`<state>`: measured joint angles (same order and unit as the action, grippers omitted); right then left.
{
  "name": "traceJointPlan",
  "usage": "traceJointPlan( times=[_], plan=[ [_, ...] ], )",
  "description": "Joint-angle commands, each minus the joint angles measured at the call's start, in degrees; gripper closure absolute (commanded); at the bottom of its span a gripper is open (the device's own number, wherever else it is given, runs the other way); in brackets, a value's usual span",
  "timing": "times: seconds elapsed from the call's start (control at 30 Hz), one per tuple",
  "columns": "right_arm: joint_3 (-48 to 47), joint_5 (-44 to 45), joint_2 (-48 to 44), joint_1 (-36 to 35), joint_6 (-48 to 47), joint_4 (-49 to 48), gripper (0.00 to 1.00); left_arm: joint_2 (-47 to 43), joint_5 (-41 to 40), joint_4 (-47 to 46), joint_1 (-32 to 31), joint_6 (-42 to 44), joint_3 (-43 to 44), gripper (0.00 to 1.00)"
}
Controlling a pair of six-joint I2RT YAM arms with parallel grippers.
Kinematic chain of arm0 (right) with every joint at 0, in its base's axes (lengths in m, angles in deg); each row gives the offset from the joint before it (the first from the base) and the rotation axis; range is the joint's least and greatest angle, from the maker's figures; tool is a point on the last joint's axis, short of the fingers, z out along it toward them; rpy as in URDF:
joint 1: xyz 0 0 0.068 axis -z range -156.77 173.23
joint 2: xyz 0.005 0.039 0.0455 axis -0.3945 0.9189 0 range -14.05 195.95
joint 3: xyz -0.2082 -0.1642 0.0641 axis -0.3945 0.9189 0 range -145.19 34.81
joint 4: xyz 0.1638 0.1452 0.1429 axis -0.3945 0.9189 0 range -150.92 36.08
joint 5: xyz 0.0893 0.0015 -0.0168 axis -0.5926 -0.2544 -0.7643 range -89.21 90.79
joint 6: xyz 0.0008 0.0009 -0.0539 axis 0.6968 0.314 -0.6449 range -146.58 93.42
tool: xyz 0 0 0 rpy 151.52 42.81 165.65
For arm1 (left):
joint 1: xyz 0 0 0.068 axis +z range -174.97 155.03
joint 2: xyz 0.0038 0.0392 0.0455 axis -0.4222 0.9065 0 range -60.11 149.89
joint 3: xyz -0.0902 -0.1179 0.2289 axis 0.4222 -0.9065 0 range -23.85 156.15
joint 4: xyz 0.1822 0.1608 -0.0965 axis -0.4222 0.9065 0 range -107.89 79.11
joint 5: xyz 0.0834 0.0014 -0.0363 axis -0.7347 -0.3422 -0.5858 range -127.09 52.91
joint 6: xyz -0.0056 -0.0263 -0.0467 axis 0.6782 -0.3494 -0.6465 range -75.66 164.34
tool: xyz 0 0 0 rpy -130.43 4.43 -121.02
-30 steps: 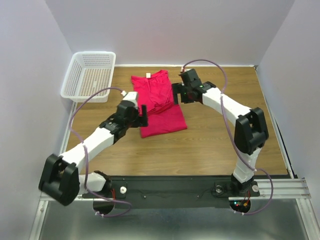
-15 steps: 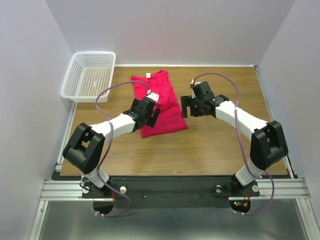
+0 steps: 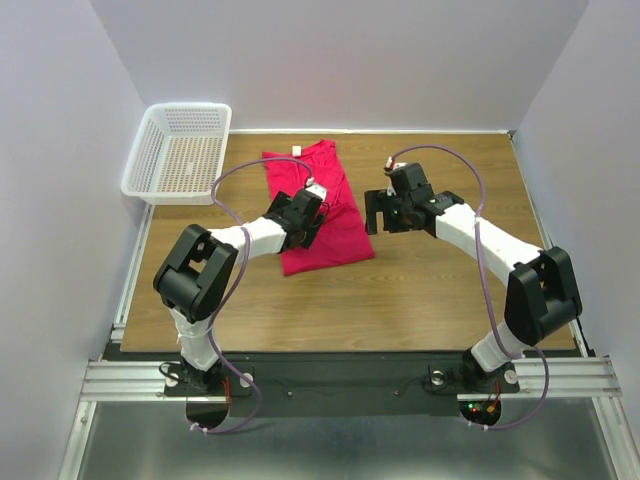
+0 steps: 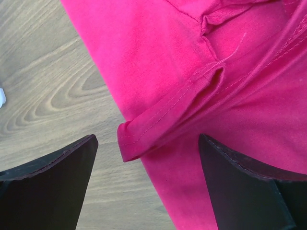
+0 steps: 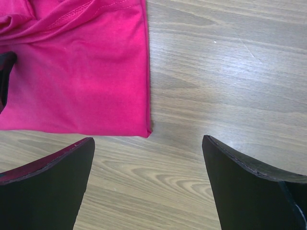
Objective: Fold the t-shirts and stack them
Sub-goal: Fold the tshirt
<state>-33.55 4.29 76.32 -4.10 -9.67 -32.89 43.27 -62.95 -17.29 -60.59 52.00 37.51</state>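
Observation:
The crimson-pink t-shirt (image 3: 335,245) lies partly folded on the wooden table, its white neck label (image 3: 297,151) at the far end. My left gripper (image 3: 303,216) hovers over the shirt's left edge, open. In the left wrist view a rolled sleeve hem (image 4: 144,139) lies between the fingers, one finger (image 4: 48,187) over wood, the other over cloth, with nothing gripped. My right gripper (image 3: 378,212) stands open just right of the shirt. In the right wrist view the t-shirt's near right corner (image 5: 76,72) sits ahead of the open gripper (image 5: 148,187), which is over bare wood.
A white mesh basket (image 3: 178,152) stands at the table's far left corner. Bare wood (image 3: 430,290) stretches in front and to the right of the shirt. Walls close in the table on the left, back and right.
The left arm has drawn its elbow back and carried its gripper right onto the shirt's left edge. The right gripper has moved away from the shirt's upper right edge, toward the near right.

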Motion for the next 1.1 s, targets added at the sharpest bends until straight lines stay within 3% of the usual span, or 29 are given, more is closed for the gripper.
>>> traceJointPlan(
  times=[0.0,0.5,0.9,1.03,1.07],
  plan=[
    [-0.11,0.53,-2.56,0.61,0.49,-2.72,0.0,-0.28,-2.96,-2.8,-0.16,1.39,2.45,0.02],
    [-0.72,-0.08,-2.48,0.7,1.2,-2.89,0.0,4.99,-13.06,-7.63,0.02,2.89,5.69,0.02],
    [-1.43,-1.57,-2.04,0.7,1.99,-2.89,0.01,6.49,-14.12,-8.43,3.79,2.8,10.26,0.02],
    [-1.95,-5.07,-1.86,0.7,2.78,-2.9,0.01,7.2,-13.68,-3.86,5.2,2.1,14.65,0.02],
    [-2.04,-5.87,-1.77,0.7,3.13,-3.07,0.01,5.98,-11.77,-1.76,5.29,-3.21,15.88,0.02]
  ],
)
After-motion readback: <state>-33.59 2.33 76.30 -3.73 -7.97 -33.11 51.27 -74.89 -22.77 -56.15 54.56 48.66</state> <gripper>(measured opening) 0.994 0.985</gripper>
